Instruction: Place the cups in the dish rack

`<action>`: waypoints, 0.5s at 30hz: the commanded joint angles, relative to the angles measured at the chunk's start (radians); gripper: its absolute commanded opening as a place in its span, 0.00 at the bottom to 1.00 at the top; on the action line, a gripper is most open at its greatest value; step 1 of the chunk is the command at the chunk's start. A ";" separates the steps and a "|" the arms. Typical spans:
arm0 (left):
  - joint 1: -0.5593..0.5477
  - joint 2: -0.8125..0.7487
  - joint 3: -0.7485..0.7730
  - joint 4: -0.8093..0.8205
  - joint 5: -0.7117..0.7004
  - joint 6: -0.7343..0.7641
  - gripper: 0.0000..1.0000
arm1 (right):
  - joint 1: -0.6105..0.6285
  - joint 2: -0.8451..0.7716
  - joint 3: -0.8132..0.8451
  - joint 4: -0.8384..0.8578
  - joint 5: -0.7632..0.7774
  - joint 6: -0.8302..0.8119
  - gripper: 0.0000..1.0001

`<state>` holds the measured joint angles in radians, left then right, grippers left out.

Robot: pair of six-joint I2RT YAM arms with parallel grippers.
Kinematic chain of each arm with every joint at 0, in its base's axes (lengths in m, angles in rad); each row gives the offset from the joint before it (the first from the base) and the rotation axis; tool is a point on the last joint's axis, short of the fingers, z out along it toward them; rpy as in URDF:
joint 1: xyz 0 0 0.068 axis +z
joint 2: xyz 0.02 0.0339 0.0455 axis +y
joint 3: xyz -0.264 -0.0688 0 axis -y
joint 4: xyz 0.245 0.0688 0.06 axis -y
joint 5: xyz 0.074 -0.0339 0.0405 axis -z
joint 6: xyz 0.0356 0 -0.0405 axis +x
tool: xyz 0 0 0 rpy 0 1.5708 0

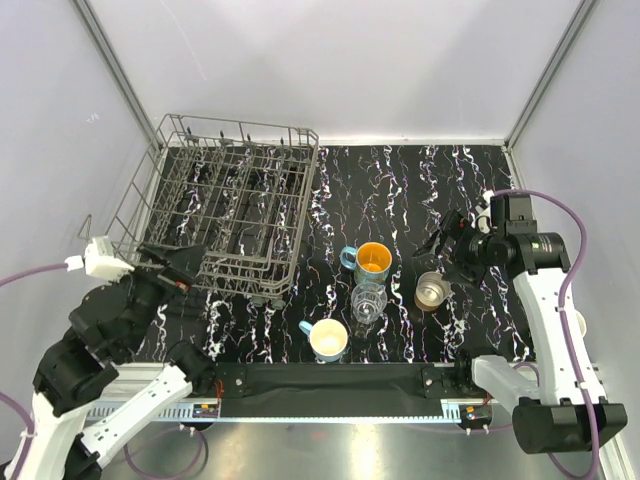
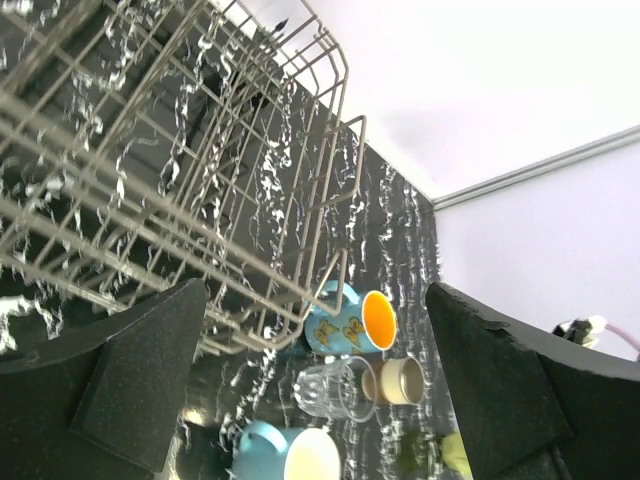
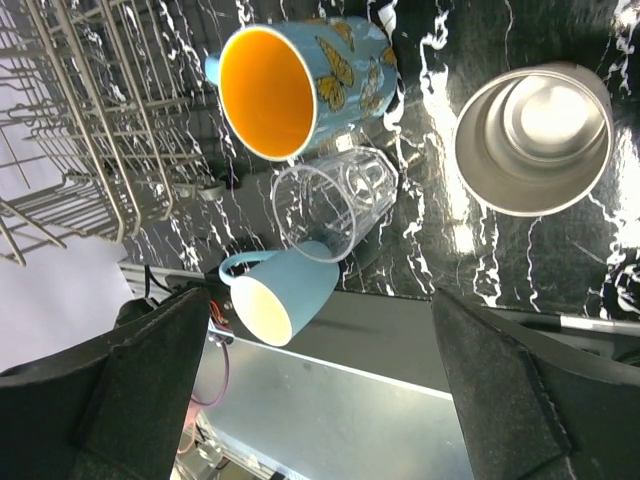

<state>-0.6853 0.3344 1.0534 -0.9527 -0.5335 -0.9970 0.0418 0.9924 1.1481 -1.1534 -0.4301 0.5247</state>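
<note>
The grey wire dish rack (image 1: 301, 200) stands at the back left with no cups in it. Five cups stand on the black marbled table right of it: the teal mug with orange inside (image 1: 372, 259), the clear glass tumbler (image 1: 368, 302), the light-blue mug with cream inside (image 1: 327, 339), the shiny metal cup (image 1: 431, 291) and a yellow cup at the far right. My left gripper (image 1: 188, 266) is open and empty at the rack's near left corner. My right gripper (image 1: 441, 241) is open and empty, just behind and above the metal cup. The right wrist view shows the teal mug (image 3: 290, 80), tumbler (image 3: 330, 205), light-blue mug (image 3: 280, 300) and metal cup (image 3: 530, 125).
The left wrist view looks past the rack's near wires (image 2: 200, 200) toward the teal mug (image 2: 345, 320), tumbler (image 2: 325, 388), metal cup (image 2: 395, 379) and light-blue mug (image 2: 285, 455). White walls enclose the table on three sides. A black bar (image 1: 320, 378) runs along the near edge.
</note>
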 commanded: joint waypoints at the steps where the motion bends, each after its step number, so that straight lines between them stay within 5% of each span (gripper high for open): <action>1: 0.000 0.096 0.051 0.126 0.004 0.170 0.99 | -0.010 0.038 0.027 0.050 0.028 0.000 1.00; 8: 0.001 0.426 0.269 -0.020 0.064 0.391 0.99 | -0.010 0.190 0.098 -0.003 0.223 -0.026 0.96; 9: 0.001 0.452 0.295 -0.024 0.069 0.409 0.99 | -0.010 0.219 0.098 0.026 0.205 -0.047 0.87; 11: 0.000 0.477 0.301 -0.020 0.089 0.432 0.99 | -0.008 0.253 0.102 0.056 0.157 -0.064 0.78; 15: 0.000 0.459 0.246 0.069 0.136 0.477 0.99 | 0.068 0.359 0.162 0.115 0.191 -0.022 0.80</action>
<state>-0.6853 0.8391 1.3144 -0.9466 -0.4492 -0.6071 0.0608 1.2999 1.2312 -1.1118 -0.2764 0.4965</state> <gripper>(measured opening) 0.988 0.792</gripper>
